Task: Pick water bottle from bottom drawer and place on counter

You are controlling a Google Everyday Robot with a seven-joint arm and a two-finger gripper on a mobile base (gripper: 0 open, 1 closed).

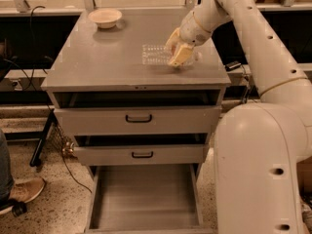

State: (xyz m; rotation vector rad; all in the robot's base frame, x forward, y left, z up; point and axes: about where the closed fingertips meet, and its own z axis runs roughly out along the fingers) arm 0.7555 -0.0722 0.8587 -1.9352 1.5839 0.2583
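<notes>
Though clear and faint, counted as one water bottle (156, 55): crinkled, ribbed, lying sideways on or just above desk (97, 57), right of middle. Being released at right end by one hand (178, 56), fingers opening round it. Below, three drawers (139, 120); bottom drawer (144, 199) pulled open. One bowl (105, 17) at far left corner.
</notes>
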